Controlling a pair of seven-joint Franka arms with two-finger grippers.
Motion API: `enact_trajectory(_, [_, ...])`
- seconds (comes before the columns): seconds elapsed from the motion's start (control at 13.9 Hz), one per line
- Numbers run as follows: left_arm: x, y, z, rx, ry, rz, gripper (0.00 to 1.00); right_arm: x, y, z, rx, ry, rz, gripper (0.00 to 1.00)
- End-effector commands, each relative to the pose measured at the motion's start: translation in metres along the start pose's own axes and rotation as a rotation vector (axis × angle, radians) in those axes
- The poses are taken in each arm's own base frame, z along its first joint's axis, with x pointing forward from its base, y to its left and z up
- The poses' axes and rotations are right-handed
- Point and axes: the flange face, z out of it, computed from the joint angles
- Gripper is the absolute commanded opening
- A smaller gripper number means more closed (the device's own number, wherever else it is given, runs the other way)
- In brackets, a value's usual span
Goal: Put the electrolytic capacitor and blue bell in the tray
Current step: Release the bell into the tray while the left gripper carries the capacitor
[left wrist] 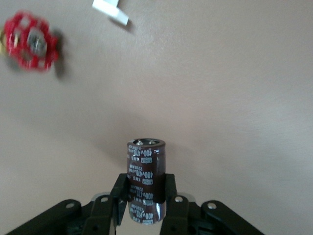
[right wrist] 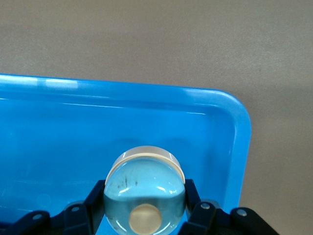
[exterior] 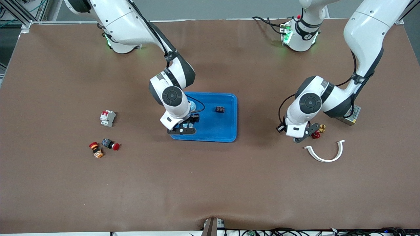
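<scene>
Table [exterior: 65,196] is brown, bare across most of it. Tray [exterior: 226,131] sits mid-table, bright blue, with one small dark component [exterior: 220,109] already in it toward the left arm's end. Right arm reaches down over the tray's corner nearest its own end; right gripper [exterior: 183,128] is clamped on the blue bell [right wrist: 144,191] — a pale blue dome with a cream rim, held low above the tray floor, just inside the rim [right wrist: 239,147]. Left arm is out at its own end of the table; left gripper [exterior: 306,134] is closed on the electrolytic capacitor [left wrist: 145,186] — dark brown can, white print, upright between the fingers [left wrist: 120,193], with bare table under it. It's already lifted off the surface. Red valve handle [exterior: 316,134] with a brass fitting lies just beside that gripper, white curved clip [exterior: 326,152] nearer the camera, a metal box [exterior: 350,116] partly under the arm. Toward the right arm's end: white breaker [exterior: 107,118], two red push-buttons [exterior: 103,147]. My read: bell is at the drop step, capacitor just grasped and well apart from the tray. Next: right lets go and lifts straight up clear of the rim; left carries the can across toward the tray and sets it down away from the dark part and the bell. Can is tall and narrow, so a low, gentle release makes sense — likely to tip otherwise. Arms will share the tray area, so sequence them.
</scene>
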Motion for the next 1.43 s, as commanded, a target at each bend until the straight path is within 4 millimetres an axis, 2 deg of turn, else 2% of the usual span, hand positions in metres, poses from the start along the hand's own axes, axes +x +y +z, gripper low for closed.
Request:
enact_trajectory(0.0, [-0.012, 0.013, -0.027, -0.025, -0.029, -0.199, 0.00, -0.010, -0.005, 0.007, -0.012, 0.009, -0.011, 0.37])
enact_trajectory(0.29, [-0.035, 0.033, -0.045, -0.065, -0.044, -0.405, 0.00, -0.011, -0.003, 0.012, -0.007, 0.019, -0.017, 0.38])
enact_trajectory(0.5, [-0.068, 0.057, -0.057, -0.092, -0.050, -0.527, 0.00, -0.010, -0.003, 0.017, -0.005, 0.025, -0.019, 0.39])
enact_trajectory(0.93, [-0.123, 0.093, -0.066, -0.150, -0.078, -0.662, 0.00, -0.010, -0.002, 0.028, -0.020, 0.031, -0.036, 0.40])
enact_trajectory(1.08, [-0.137, 0.098, -0.061, -0.159, -0.073, -0.680, 0.00, -0.010, -0.002, 0.030, -0.021, 0.028, -0.036, 0.42])
enact_trajectory(1.15, [-0.145, 0.101, -0.054, -0.158, -0.058, -0.686, 0.00, -0.009, -0.002, 0.029, -0.021, 0.030, -0.033, 0.46])
enact_trajectory(1.22, [-0.148, 0.105, -0.049, -0.170, -0.049, -0.703, 0.00, -0.007, 0.001, 0.028, -0.019, 0.031, -0.029, 0.60])
enact_trajectory(1.29, [-0.154, 0.112, -0.047, -0.190, -0.044, -0.720, 0.00, -0.006, 0.003, 0.027, -0.019, 0.031, -0.026, 0.95])
enact_trajectory(1.36, [-0.158, 0.117, -0.041, -0.197, -0.033, -0.729, 0.00, -0.005, 0.003, 0.025, -0.018, 0.032, -0.024, 1.00])
